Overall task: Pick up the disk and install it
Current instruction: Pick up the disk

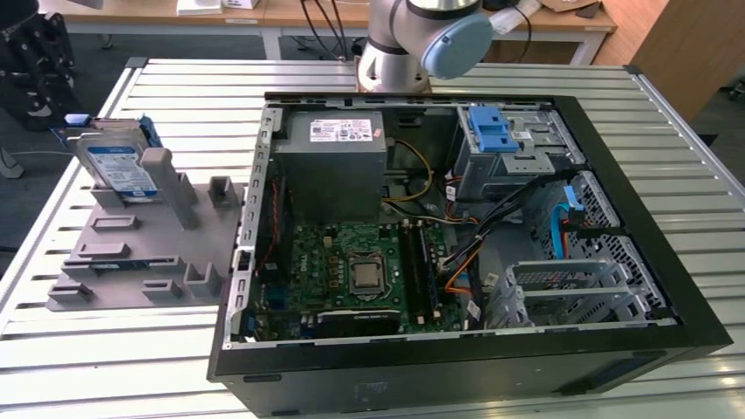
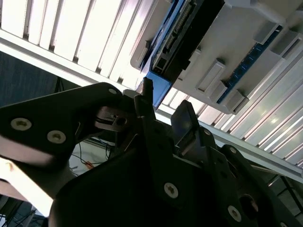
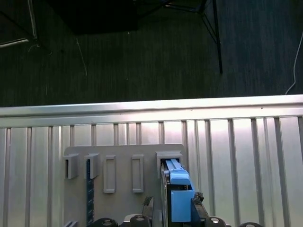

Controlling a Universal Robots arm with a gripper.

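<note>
Disk [image 1: 120, 168] sits upright in a slot of the grey rack [image 1: 140, 262], next to the open PC case [image 1: 407, 371]. Gripper [image 2: 164, 105] jaws apart, hovering by its blue carrier [image 3: 180, 198].

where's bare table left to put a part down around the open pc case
Bare slatted table lies between the grey fixture and the near edge, along the exterior view's right of the computer case, and behind the case on either side of the arm's base. Crowded: the fixture, with the disk standing in it, and the case's inside.
</note>
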